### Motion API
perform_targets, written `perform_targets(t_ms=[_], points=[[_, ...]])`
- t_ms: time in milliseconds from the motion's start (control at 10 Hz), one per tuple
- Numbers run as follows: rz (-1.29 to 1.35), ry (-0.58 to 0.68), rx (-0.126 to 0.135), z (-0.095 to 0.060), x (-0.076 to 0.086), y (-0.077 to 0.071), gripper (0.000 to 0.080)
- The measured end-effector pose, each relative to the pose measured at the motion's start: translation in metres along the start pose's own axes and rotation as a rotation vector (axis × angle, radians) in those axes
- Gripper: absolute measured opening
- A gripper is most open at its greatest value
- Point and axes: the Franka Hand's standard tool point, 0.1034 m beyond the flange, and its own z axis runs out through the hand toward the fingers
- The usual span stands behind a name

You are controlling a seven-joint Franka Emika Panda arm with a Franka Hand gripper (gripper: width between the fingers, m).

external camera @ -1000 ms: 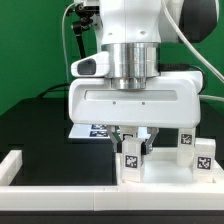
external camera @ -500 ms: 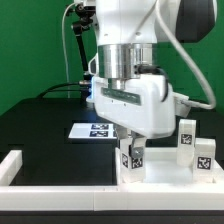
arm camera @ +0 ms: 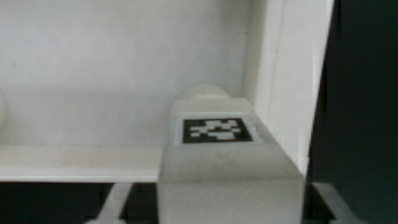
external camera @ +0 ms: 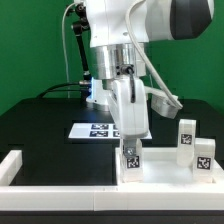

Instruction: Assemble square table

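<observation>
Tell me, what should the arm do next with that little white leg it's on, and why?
Probably keep turning the leg down into its corner of the tabletop. The gripper is closed on the leg, which stands upright on the tabletop, so the joint may not be tight yet; the pictures can't confirm that.

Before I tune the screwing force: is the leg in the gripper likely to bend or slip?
The leg looks like a stiff blocky plastic piece, so bending seems unlikely. Its smooth white faces could slip in the gripper. Standing upright on the tabletop, it might tip if released.
</observation>
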Motion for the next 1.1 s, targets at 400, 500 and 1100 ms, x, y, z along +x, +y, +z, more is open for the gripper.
perform_targets(t_ms=[400, 500, 1100], points=[[0.353, -0.046, 0.003, 0.000, 0.000, 0.002, 0.0291], [0.298, -0.040, 0.006, 0.000, -0.001, 0.001, 0.0291], [-0.466, -0.009, 0.050, 0.005, -0.015, -0.001, 0.0642]])
